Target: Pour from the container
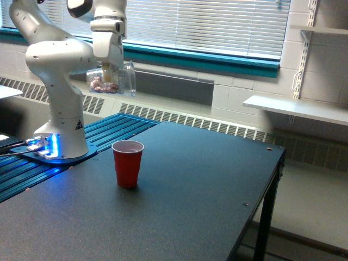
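My container (111, 79) is a clear plastic cup lying nearly on its side, mouth toward the exterior view's right (pinkish-brown bits heaped at its base), up off the table.
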